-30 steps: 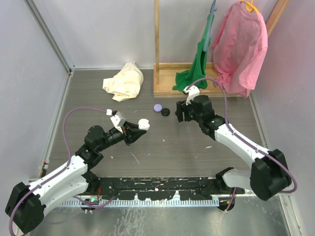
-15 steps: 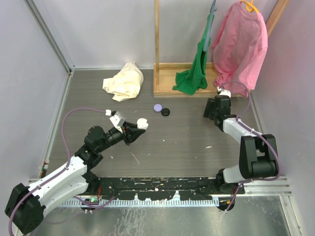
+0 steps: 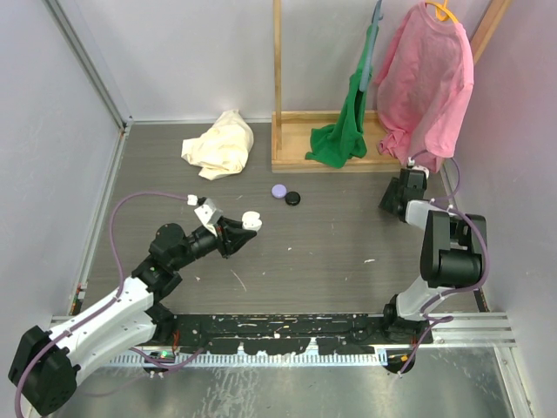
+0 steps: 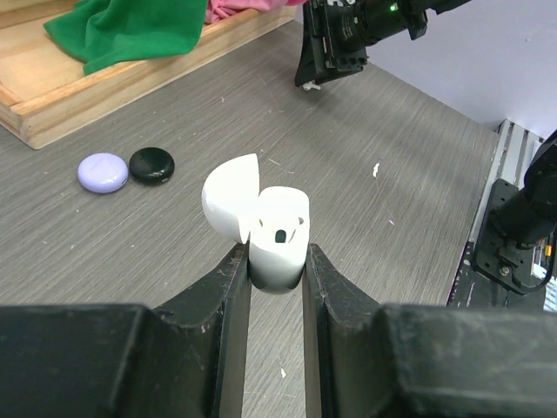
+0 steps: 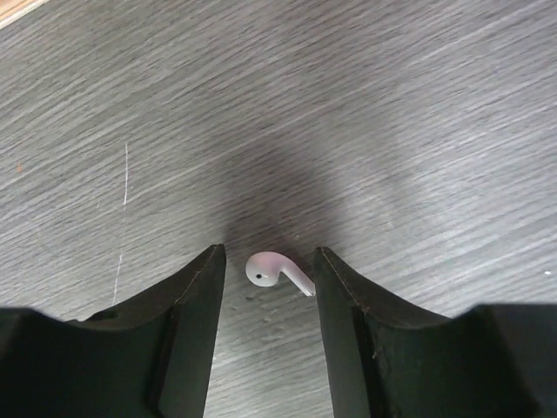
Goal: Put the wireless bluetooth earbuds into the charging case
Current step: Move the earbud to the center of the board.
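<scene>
Top: L gripper [image 3: 244, 225] clamps open case [image 3: 252, 219] above table [image 3: 331, 252], mid-left; R gripper [image 3: 392, 202] low at far right.
L wrist: case upright betw fingers [image 4: 231, 296], lid flipped back.
R wrist: bud [image 5: 277, 270] lies on table betw R jaws, which are spread, not gripping.

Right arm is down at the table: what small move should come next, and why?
Probably close the right gripper on the earbud: it lies on the table between the open jaws, not yet gripped, while the left gripper holds the charging case open.
</scene>
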`<state>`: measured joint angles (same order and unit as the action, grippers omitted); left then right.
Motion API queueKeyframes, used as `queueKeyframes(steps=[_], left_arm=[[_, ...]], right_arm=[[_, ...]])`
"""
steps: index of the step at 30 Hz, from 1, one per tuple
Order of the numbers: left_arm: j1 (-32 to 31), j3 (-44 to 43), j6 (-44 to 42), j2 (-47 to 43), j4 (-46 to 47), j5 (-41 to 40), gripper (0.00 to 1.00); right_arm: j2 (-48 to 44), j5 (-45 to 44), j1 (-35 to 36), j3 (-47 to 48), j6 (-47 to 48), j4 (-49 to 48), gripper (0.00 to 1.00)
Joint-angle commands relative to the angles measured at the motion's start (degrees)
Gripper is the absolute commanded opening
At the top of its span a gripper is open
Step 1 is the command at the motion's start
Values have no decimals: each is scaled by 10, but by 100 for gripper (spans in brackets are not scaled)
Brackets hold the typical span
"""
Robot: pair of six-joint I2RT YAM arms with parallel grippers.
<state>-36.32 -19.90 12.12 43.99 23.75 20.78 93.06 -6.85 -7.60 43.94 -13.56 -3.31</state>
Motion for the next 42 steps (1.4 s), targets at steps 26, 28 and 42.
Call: queueKeyframes(steps=[26, 28, 42], left_arm=[[-2, -13, -14, -19, 11, -5, 9], [-1, -13, -14, -17, 11, -6, 9], [-1, -15, -14, -7, 13, -4, 9]], right_arm=[[-49, 64, 192, -1, -70, 211, 22], [-50, 51, 228, -5, -85, 217, 23], [-104, 69, 306, -37, -123, 228, 42]])
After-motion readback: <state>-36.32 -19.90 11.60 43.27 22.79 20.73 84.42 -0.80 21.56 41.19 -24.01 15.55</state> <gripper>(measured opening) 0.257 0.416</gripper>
